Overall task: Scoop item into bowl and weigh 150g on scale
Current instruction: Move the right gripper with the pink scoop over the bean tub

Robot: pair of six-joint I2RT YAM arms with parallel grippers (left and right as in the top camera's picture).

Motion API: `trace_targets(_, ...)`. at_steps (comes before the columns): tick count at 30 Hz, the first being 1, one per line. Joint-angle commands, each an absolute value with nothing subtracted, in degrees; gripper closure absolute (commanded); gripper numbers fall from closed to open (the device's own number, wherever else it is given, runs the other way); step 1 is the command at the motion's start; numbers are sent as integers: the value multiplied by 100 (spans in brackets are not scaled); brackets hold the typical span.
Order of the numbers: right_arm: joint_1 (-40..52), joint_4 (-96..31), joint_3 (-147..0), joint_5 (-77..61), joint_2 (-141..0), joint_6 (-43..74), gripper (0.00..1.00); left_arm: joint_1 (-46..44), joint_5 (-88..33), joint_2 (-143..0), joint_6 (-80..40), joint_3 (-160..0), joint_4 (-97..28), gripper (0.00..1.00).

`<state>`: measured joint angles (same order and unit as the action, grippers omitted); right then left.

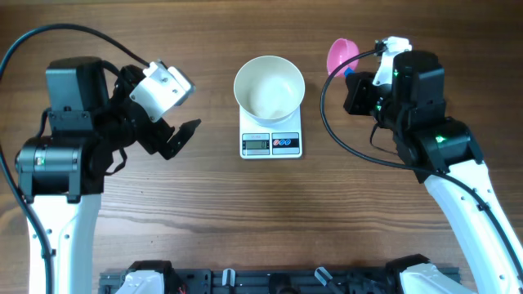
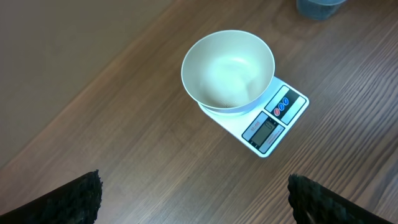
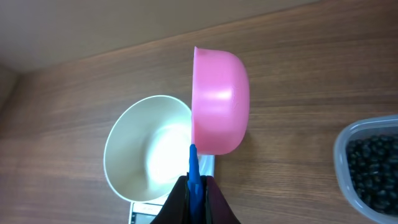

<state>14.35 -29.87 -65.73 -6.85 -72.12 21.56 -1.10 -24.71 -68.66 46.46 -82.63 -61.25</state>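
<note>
Two arms in overhead: left gripper [image 1: 176, 139] is hanging with fingers spread wide, left of the round white bowl [image 1: 269, 88] sitting on the flat white rectangular scale [image 1: 271, 144]. Right gripper [image 1: 357, 80] is pinching the pink scoop with blue handle [image 1: 342, 55], right of the bowl. Left wrist: bowl is looking empty. Right wrist: fingers are clamping the handle, cup tilting on edge. Tiny black beads [image 3: 373, 168] are lying in the clear plastic tub [image 3: 341, 149], far right.
</note>
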Motion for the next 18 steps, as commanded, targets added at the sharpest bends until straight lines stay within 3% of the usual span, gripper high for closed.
trace_targets(1,1415,-2923,-6674,-882,-7264,1887,96,-99,-2429,-7013,4764,-8326,-6108,0)
trace_targets(10,1415,-3050,-6674,-886,-7264,1308,96,-99,-2373,-7105,4759,-8326,-6298,0)
trace_targets(18,1417,-3140,-6674,-886,-7264,1142,96,-99,-2657,-7098,4797,-8326,-7282,0)
